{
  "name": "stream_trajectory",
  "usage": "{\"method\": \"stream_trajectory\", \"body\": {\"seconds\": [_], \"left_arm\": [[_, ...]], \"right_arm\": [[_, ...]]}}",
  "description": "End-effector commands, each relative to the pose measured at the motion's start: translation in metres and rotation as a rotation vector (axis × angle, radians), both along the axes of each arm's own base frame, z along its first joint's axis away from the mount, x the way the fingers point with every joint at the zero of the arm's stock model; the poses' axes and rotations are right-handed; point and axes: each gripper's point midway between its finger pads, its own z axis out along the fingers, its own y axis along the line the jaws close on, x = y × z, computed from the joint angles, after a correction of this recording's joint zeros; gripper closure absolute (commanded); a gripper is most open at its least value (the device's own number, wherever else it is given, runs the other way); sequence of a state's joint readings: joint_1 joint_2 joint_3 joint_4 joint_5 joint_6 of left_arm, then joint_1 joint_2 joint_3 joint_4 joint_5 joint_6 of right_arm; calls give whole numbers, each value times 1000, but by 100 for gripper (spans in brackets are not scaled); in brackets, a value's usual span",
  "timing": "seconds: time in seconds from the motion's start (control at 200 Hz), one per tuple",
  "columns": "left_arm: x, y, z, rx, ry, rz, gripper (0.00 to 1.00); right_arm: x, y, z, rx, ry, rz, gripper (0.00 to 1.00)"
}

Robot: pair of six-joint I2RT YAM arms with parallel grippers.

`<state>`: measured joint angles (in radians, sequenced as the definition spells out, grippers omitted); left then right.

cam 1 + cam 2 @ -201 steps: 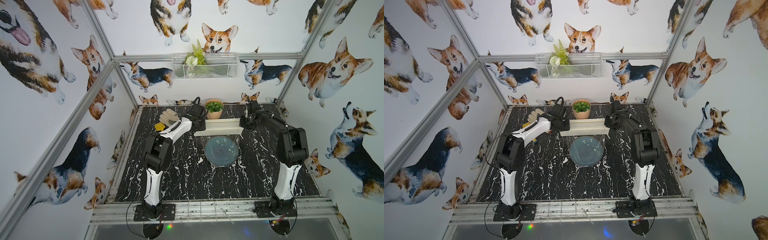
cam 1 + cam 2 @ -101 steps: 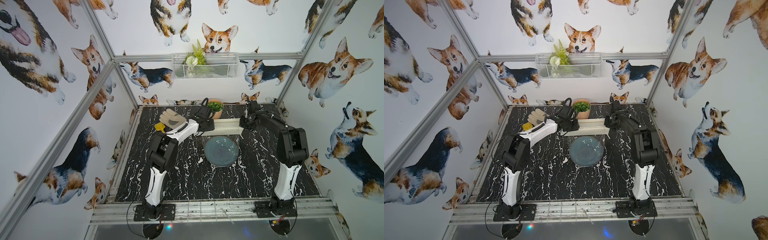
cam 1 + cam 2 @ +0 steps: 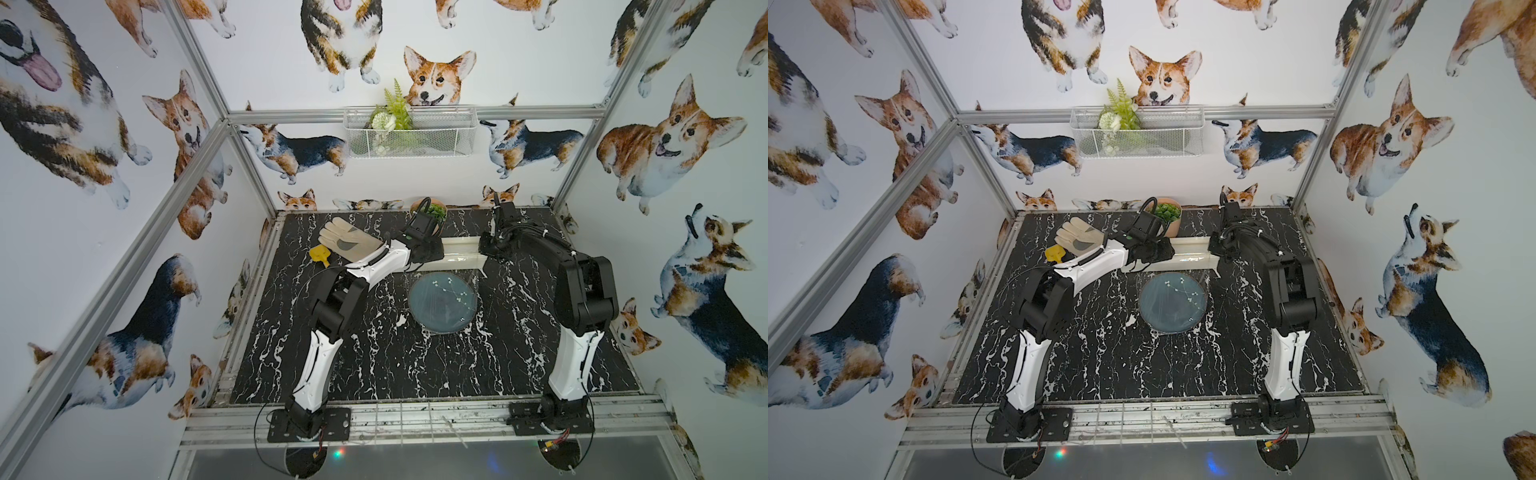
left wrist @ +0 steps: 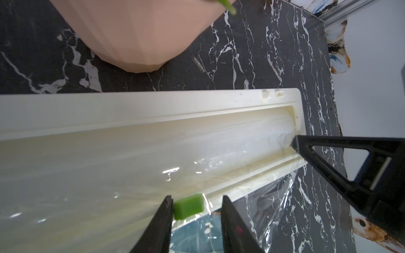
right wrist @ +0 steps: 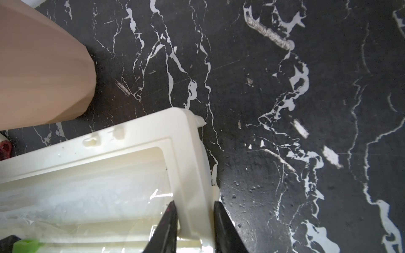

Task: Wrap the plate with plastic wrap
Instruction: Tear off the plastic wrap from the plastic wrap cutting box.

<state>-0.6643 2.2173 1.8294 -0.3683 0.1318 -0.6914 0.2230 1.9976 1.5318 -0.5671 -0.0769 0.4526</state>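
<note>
Plate (image 3: 442,302) lies flat near the middle of the table (image 3: 374,353), just on the near side of the wrap box (image 3: 461,246). The box lies parallel to the far edge. Plastic wrap (image 4: 272,197) runs from the box out over the plate, crinkled by the box's right end.

Left jaws: part open, astride the green slider (image 4: 188,206), touching it on one side only.

Right jaws: closed on the box's right end wall, one inside, one outside.

Glove (image 3: 345,239) lies toward the far-left corner. Plant pot (image 3: 1169,218) stands behind the box.
</note>
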Motion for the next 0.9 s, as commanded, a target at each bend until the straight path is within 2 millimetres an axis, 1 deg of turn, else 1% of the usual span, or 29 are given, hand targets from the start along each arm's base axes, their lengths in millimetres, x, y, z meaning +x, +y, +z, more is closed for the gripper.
{"method": "stream_trajectory", "body": {"seconds": [0.0, 0.12, 0.295, 0.611, 0.796, 0.891], "left_arm": [[-23, -16, -19, -19, 119, -37, 62], [-24, -32, -20, -40, 125, -40, 62], [-24, -59, -15, -89, 123, -47, 63], [-31, -101, -24, -152, 152, -54, 64], [-35, -116, -26, -187, 167, -65, 65], [-36, -115, -21, -188, 164, -75, 65]], "right_arm": [[-42, 16, -28, 56, 193, 28, 72], [-41, 17, -28, 65, 190, 28, 72], [-43, 20, -30, 85, 194, 24, 72], [-45, 18, -32, 86, 192, 24, 72], [-46, 18, -33, 95, 193, 25, 72], [-47, 17, -33, 93, 192, 23, 71]]}}
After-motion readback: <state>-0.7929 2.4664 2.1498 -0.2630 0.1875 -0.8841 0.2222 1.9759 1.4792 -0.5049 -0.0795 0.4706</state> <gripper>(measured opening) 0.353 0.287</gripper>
